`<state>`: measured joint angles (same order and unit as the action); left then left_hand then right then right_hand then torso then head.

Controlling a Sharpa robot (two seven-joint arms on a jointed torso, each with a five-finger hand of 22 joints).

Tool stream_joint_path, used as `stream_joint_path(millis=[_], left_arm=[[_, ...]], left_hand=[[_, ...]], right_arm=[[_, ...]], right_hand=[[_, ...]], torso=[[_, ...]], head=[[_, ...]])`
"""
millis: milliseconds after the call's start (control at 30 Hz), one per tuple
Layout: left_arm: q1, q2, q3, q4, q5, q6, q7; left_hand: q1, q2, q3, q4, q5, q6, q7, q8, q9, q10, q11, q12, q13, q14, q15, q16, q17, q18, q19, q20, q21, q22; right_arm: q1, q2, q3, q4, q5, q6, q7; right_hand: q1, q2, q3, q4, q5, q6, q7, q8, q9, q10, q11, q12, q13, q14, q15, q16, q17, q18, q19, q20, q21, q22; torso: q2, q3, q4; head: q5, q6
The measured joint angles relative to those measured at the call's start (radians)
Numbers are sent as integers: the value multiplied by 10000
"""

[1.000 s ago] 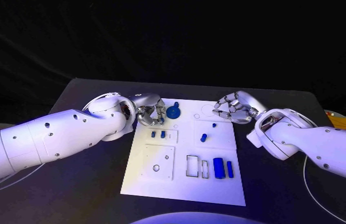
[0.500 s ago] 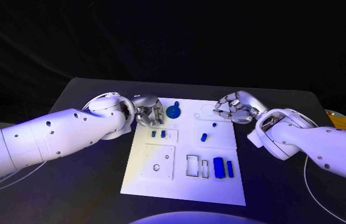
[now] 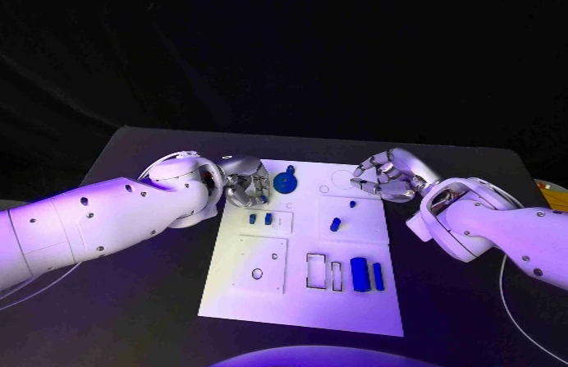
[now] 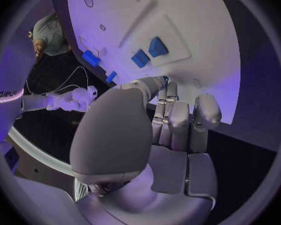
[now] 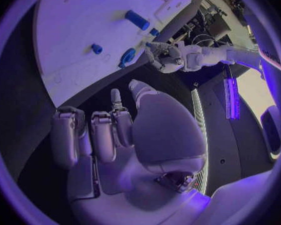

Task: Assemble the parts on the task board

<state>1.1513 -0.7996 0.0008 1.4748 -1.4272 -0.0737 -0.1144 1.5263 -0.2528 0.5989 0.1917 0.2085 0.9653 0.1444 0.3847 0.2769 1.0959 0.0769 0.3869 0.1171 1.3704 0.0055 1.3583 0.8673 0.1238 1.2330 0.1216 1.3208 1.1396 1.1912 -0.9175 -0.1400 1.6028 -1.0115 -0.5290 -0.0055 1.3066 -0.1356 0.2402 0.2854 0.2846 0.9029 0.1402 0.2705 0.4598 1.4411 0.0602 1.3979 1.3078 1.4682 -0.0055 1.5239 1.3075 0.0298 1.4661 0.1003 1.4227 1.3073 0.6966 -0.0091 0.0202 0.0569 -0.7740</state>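
Observation:
The white task board lies in the middle of the black table. On its far end stands a round blue part. Two small blue pieces sit in a raised plate, and they also show in the left wrist view. A blue peg and two blue blocks lie further right. My left hand hovers at the board's far left edge, beside the round part, with its fingers closed on a small blue piece. My right hand is over the far right corner, fingers curled, holding nothing.
A raised plate with a round hole and rectangular slots takes up the board's near half. Black table surrounds the board on both sides. An orange item lies at the table's right edge.
My left hand's fingers have stayed curled in next to the round part. The right hand and the parts have stayed where they were.

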Motion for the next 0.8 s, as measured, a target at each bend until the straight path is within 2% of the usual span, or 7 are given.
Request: stream_joint_path(millis=[800], left_arm=[[-8, 168, -30, -115, 53, 64, -4]], left_hand=[[0, 0, -1, 0, -1, 35, -36, -15, 4, -1, 0, -39, 1, -1, 0, 0, 1, -1, 0, 0, 0, -10]], right_arm=[[-3, 7, 2, -10, 0, 0, 0]], right_hand=[[0, 0, 0, 0, 0, 0, 0, 0, -2, 0, 0, 0, -2, 0, 0, 0, -1, 1, 0, 0, 0, 6]], torso=[[2, 2, -11]], head=[[-5, -35]])
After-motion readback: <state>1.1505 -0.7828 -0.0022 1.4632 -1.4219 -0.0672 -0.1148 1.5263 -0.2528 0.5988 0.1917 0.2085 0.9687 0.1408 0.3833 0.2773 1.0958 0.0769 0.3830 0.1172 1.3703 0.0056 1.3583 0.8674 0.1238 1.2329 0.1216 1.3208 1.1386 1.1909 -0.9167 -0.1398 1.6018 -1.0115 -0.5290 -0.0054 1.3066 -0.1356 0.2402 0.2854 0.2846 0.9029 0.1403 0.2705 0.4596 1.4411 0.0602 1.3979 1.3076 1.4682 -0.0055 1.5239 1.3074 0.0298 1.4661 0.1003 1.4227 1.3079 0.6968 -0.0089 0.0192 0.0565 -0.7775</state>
